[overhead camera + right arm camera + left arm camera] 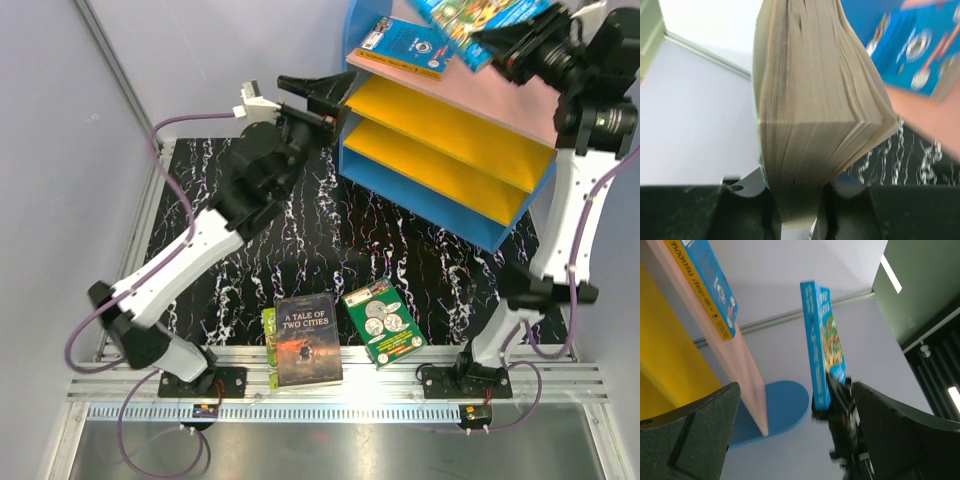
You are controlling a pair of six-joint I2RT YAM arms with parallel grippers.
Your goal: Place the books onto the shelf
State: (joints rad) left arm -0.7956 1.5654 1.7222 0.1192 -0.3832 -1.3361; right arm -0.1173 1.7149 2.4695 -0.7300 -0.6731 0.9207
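**Right gripper** (798, 207): pinching the lower edge of a blue picture-cover book (810, 100), the page block standing upright between the fingers. In the top view this book hangs tilted in the air above the right part of the pink top board (500, 90). Whether it touches the board cannot be told.

**Left gripper** (318, 95): jaws spread wide, nothing between them. It is held just beside the left end of the shelf (430, 205), about level with the top board.

**Blue "26-Storey Treehouse"** (405, 45): lies flat, cover up, at the left end of the pink top board.

**Shelf**: stands at the far right corner of the table (330, 230), with two yellow boards below the pink one and blue side panels.

**Dark "A Tale of Two Cities"** (308, 340): flat, cover up, at the middle of the table's near edge.

**Lime-green book** (269, 345): under the dark one, only a strip showing along its left side.

**Green book with silver coins** (385, 322): flat, turned askew, just beside the dark book on its right, near the same edge.
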